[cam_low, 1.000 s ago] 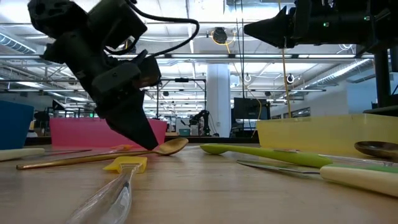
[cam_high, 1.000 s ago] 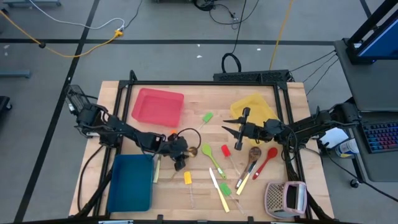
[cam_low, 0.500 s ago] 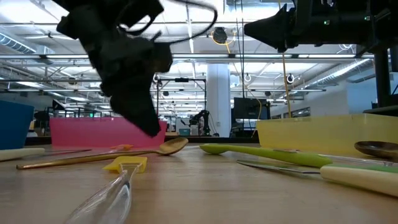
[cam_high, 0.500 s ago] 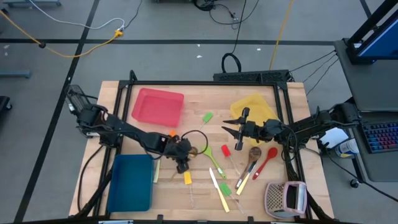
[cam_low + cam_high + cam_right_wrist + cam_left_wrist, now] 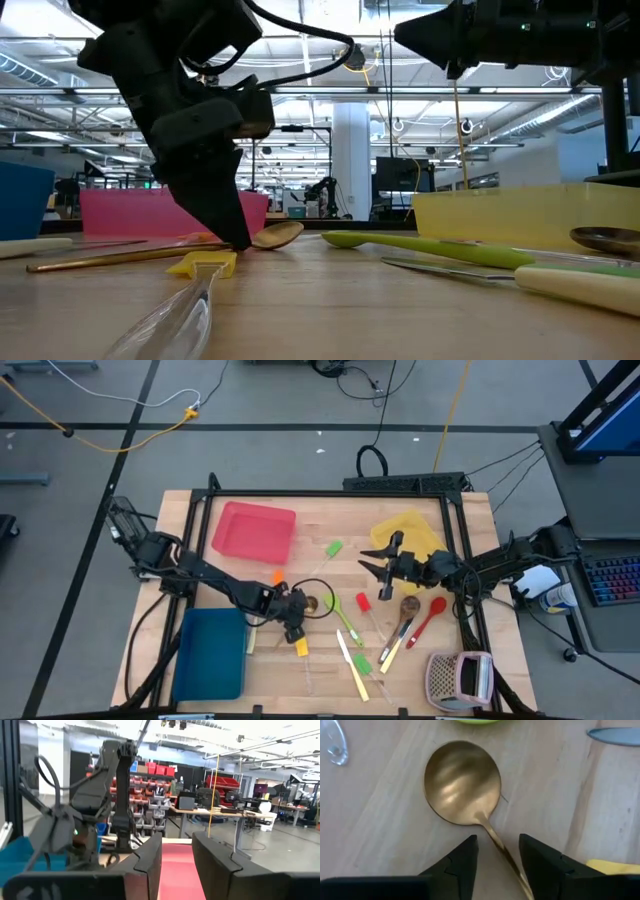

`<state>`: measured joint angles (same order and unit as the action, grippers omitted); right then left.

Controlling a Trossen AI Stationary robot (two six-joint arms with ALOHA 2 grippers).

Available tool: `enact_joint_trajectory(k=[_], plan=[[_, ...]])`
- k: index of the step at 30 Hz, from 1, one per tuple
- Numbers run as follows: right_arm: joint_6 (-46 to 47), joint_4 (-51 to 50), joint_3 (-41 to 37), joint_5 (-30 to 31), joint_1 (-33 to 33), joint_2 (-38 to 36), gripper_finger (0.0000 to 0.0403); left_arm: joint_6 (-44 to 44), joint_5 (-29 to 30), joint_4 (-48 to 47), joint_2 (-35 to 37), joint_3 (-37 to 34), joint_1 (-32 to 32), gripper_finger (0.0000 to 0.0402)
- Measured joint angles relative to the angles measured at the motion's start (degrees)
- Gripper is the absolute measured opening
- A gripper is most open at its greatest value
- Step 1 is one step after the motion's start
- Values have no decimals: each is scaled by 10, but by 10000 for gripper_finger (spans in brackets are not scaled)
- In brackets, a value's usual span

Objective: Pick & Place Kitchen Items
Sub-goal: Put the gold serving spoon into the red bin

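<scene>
brown spoon (image 5: 462, 782) flat on table centre, bowl near green spoon (image 5: 343, 616) | left gripper (image 5: 497, 852) low over its neck, fingers apart astride handle, not yet clamped | step: grasp; next likely close, lift | right gripper (image 5: 378, 570) idle aloft by yellow tray (image 5: 415, 530), fingers apart

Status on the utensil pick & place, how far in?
Done: nothing visibly; the red tray and blue tray look empty.
In hand: the left tool is down at the table, open fingers straddling the brass spoon handle, not yet closed.
Left: the green spoon, red spoon, knives and spatulas lie loose. The right tool waits raised, open.
</scene>
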<state>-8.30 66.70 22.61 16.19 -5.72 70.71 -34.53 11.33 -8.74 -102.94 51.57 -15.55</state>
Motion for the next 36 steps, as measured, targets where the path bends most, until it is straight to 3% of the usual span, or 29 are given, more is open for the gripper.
enact_joint_trajectory(k=[8, 15, 26, 33, 36], plan=[[43, -38, 0, 0, 0, 0, 100, 10, 1, -26, 0, 0, 20, 15], [43, -59, 0, 0, 0, 0, 100, 18, 32, -23, 21, -5, 22, 20], [42, -88, 0, 0, 0, 0, 100, 113, 116, -48, 216, -3, 63, 8], [12, -32, 0, 0, 0, 0, 100, 241, 122, -117, 295, -1, 176, 16], [-22, -4, 0, 1, 0, 0, 100, 282, 84, -169, 295, -2, 249, 7]])
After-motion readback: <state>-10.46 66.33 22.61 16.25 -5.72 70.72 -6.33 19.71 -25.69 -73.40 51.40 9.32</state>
